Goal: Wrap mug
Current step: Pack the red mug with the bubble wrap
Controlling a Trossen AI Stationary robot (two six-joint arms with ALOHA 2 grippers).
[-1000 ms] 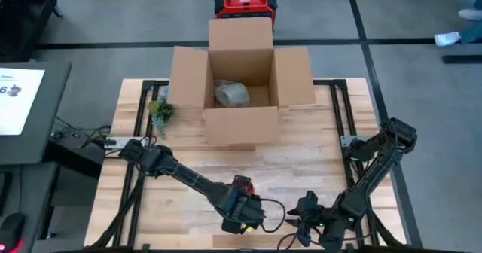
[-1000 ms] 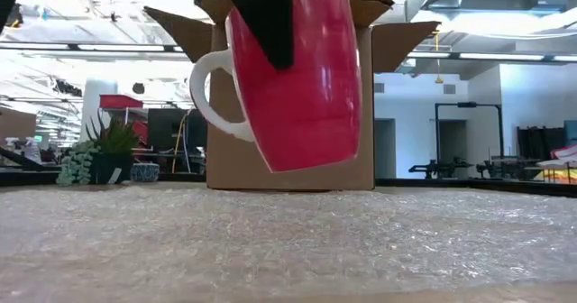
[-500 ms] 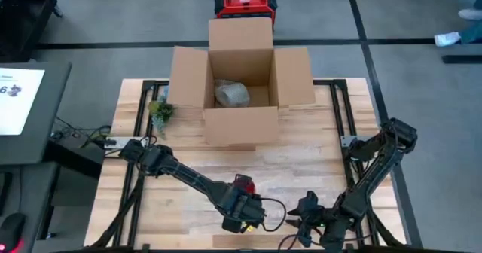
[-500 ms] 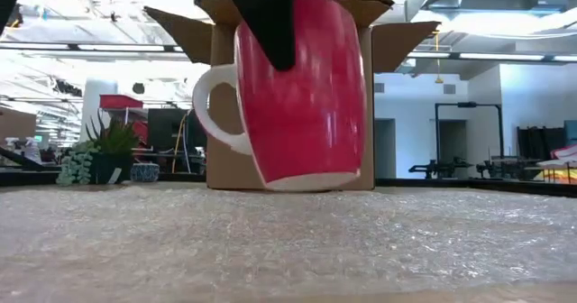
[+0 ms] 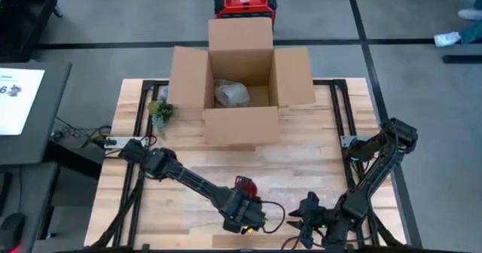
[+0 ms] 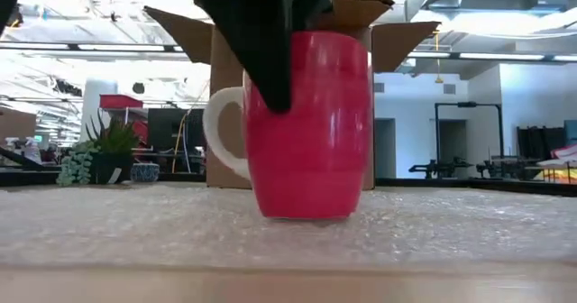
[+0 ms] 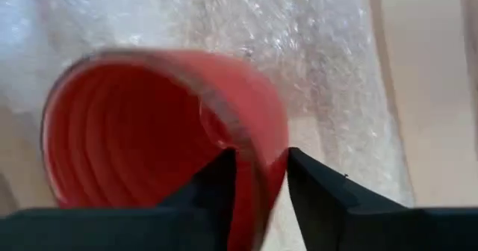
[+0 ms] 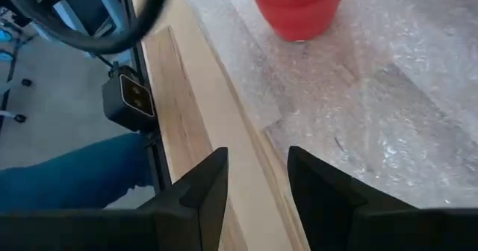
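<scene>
A red mug (image 6: pixel 311 127) with a white handle (image 6: pixel 224 132) stands upright, base down, on a clear sheet of bubble wrap (image 6: pixel 270 240) near the table's front edge. My left gripper (image 5: pixel 241 211) reaches down from above and is shut on the mug's rim (image 7: pixel 260 154). My right gripper (image 5: pixel 307 221) waits open to the right of the mug, low over the front edge. Nothing is between its fingers (image 8: pixel 258 157). The right wrist view shows the mug (image 8: pixel 299 8) farther off. My left gripper pinches the mug's wall at the rim (image 7: pixel 263 143), one finger (image 7: pixel 216 187) inside the mug and one (image 7: pixel 317 195) outside. The fingers come from above, pointing down. The mug stands upright with its base (image 6: pixel 306 215) on the bubble wrap.
An open cardboard box (image 5: pixel 241 121) stands at the table's far middle with a wrapped item (image 5: pixel 231 93) inside. A small plant (image 5: pixel 160 111) sits left of the box. A red device (image 5: pixel 246 3) stands on the floor beyond the table.
My left gripper has gone down with the mug. The mug hung tilted and clear of the bubble wrap; it has turned upright and now stands on the wrap.
</scene>
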